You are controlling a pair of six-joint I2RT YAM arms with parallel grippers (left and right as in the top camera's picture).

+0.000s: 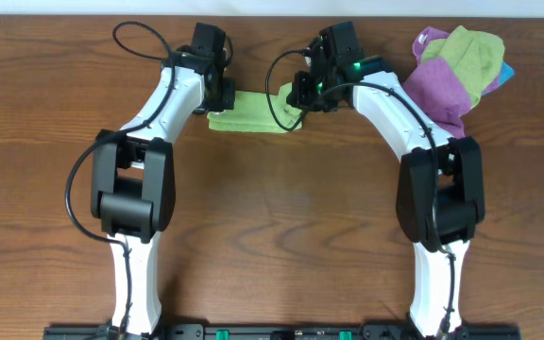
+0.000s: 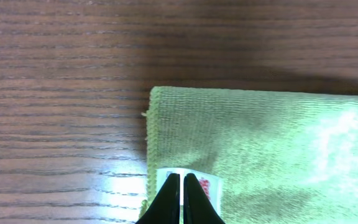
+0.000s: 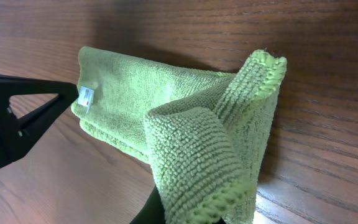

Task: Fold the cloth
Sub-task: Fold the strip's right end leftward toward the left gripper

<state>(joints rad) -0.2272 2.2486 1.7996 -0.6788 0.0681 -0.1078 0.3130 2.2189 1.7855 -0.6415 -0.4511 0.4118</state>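
A: Brown wood worktop (image 1: 281, 236) fills the overhead view. We log both arms reaching to its far side, left arm (image 1: 149, 123) and right arm (image 1: 414, 132).

B: Agreed. Next in size is a purple cloth (image 1: 437, 85) bunched with a duller green cloth (image 1: 470, 52) at the far right, just beside the right arm.

A: The cloth (image 1: 248, 113), lime yellow-green, lies between the two grippers as a folded strip on the worktop, well apart from that bunch. Its right end is off the surface.

B: We note that end raised and curled over in the right wrist view. The right gripper (image 1: 302, 99) is closed on it from below, and only dark finger edges show under the fabric.

A: Left gripper (image 2: 182, 177): jaws together with only a hairline slit between them, tips at the cloth's left end.

B: Do they pinch fabric?

A: No. They sit over the small white tag (image 2: 211, 185) at that edge.
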